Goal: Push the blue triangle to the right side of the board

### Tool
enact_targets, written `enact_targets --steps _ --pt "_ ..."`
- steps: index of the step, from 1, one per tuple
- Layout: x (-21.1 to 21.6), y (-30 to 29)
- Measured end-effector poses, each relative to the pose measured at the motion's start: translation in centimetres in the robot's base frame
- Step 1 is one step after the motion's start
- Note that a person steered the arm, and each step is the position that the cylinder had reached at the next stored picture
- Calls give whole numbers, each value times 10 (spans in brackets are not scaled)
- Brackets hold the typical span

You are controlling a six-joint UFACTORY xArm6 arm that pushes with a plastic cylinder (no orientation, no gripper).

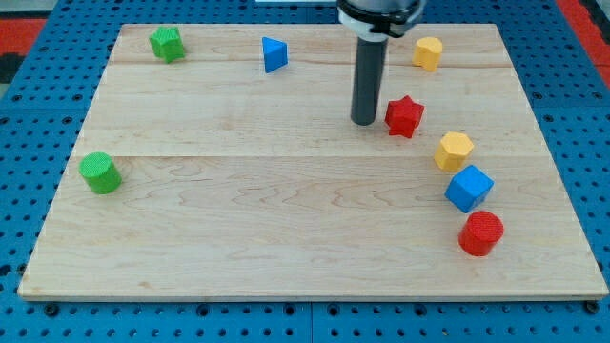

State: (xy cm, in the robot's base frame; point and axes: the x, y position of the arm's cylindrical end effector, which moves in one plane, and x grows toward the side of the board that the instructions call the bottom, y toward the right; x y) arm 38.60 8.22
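A pale wooden board [286,219] fills most of the view. It lies on a blue tabletop [29,57] dotted with rows of holes, and a strip of red shows at the view's top corners.

The arm's dark rod [367,81] comes down from the view's top, right of the middle. My tip [364,122] rests on the board just beside the red star [404,115], on that star's left; whether the two touch I cannot tell. There is no hand on this arm, only the rod, so nothing is held.

At the view's right, a loose curved line of blocks runs downward. The blue cube [469,188] sits below the yellow hexagon [455,151], very close to it. The red cylinder [480,233] lies below the cube, at the bottom end of the line. A yellow heart block [428,51] stands near the top edge, above and to the right of the star.

At the view's left, the green cylinder [99,172] stands alone near the board's left edge, well apart from everything else. A second green block [167,44], whose shape I cannot make out for certain, sits near the top left corner.

The blue triangle [274,54] is near the top edge, left of the middle. It lies between that green block and the rod, well apart from my tip, which stands lower and to its right.
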Motion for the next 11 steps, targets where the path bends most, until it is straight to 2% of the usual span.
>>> enact_targets --steps 2,3,5,6,7,8,11 --pt "0 61" --pt "-18 -31" --pt "-91 -213" --pt "-123 -208" --pt "-123 -142" --pt "-125 -124" --pt "-160 -123"
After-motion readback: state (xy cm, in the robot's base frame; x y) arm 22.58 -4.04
